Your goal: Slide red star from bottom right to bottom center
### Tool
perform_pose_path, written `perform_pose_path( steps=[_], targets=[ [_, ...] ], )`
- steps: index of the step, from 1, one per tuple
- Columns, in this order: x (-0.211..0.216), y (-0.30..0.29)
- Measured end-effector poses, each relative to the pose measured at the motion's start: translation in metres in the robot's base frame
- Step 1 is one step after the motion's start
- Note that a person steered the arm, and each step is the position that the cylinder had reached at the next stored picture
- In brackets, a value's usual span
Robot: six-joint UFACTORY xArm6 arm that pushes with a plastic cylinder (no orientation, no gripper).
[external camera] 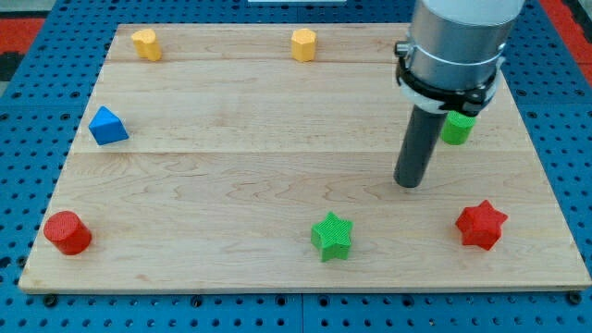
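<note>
Nearest, along the view's bottom edge of the board, sit three matte plastic blocks; a red cylinder at the left corner, a ridged green star at about bottom centre, and the red star at bottom right, well apart from the green one; nothing lies between the two stars. The board is pale wood, planks with fine grain and faint seams, resting on a blue pegboard dotted with holes; red panels show at the top corners. Farther in, the tip of the dark rod rests on bare wood, above and left of the red star, touching no block; it holds nothing, having no jaws at all. Behind the rod a green block is partly hidden by the grey arm; a blue triangular block sits at the left. Farthest, two yellow blocks line the top edge.
</note>
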State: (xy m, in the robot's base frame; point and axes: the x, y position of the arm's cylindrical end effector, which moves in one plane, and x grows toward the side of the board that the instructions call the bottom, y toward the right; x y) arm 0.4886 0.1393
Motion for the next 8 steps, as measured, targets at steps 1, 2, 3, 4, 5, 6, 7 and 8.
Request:
perform_pose_path(
  steps=[1, 2, 3, 4, 5, 6, 7, 8],
  targets=[
    [0.0, 0.053],
    [0.013, 0.094],
    [0.063, 0.088],
    [0.079, 0.056],
    [0.079, 0.061],
    [0.096, 0.119],
    [0.117, 0.105],
    [0.102, 0.045]
  ],
)
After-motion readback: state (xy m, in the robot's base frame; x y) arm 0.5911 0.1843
